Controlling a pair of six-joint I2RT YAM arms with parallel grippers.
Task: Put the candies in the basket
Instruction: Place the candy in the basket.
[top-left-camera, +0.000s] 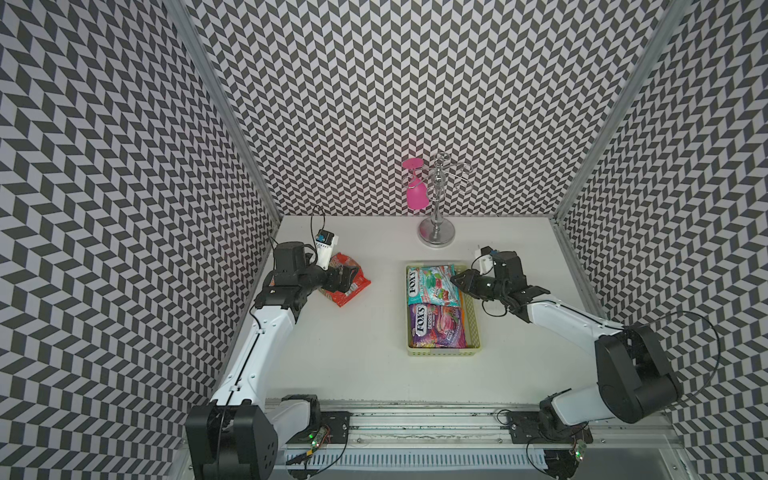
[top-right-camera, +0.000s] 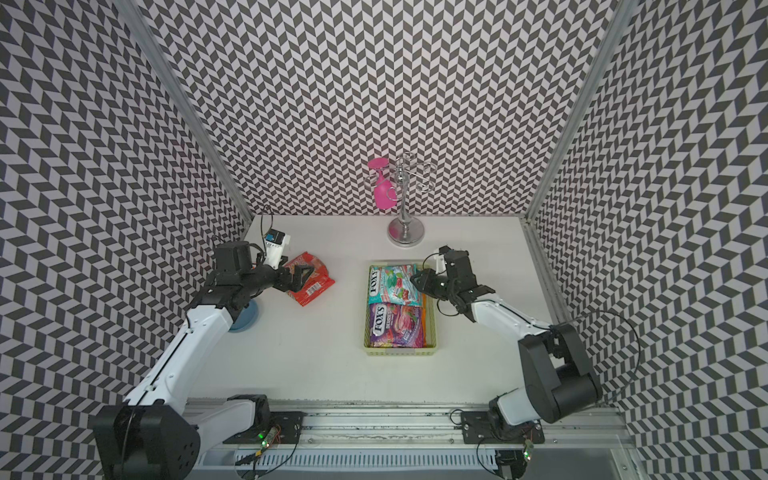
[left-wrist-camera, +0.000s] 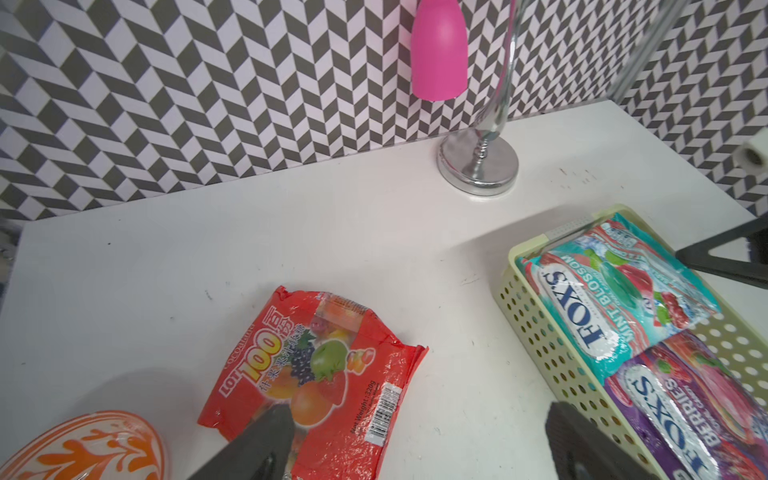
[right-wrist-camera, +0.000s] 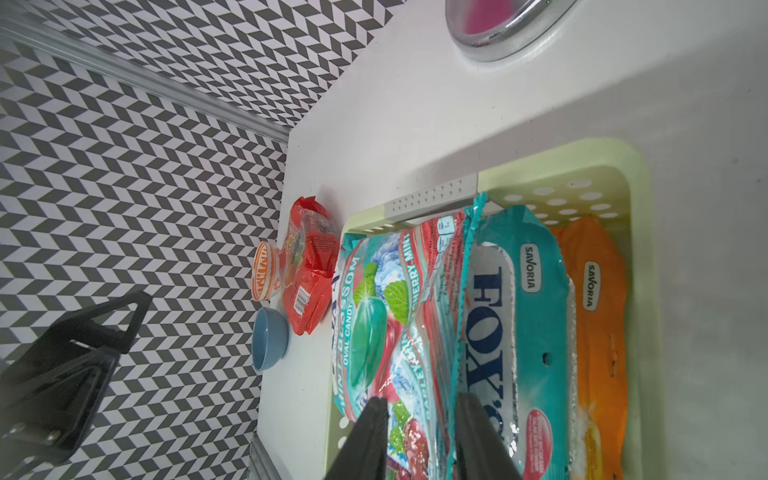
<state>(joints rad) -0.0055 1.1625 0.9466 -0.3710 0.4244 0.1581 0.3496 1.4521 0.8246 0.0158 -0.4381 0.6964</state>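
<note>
The basket (top-left-camera: 444, 353) sat right of the table's middle. It held a teal bag (top-left-camera: 432, 282) at its far end, a purple bag (top-left-camera: 436, 328) nearer and an orange bag (right-wrist-camera: 598, 332) along its right wall. A red bag (left-wrist-camera: 328, 374) lay on the white table (top-left-camera: 353, 365), well to the left.

The right gripper (right-wrist-camera: 422, 409) hung over the teal bag, fingers slightly apart and gripping nothing. The left gripper (top-left-camera: 348, 277) hung over the red bag, spread wide and empty.

White tabletop showed between the red bag and the basket. An orange-patterned bowl (left-wrist-camera: 83, 449) and a blue bowl (top-right-camera: 245, 318) sat near the left wall. A chrome stand (top-left-camera: 436, 237) carrying a pink glass (top-left-camera: 417, 197) stood at the far edge. Herringbone walls (top-left-camera: 374, 104) closed three sides, and a metal rail (top-left-camera: 415, 419) ran along the near edge.
</note>
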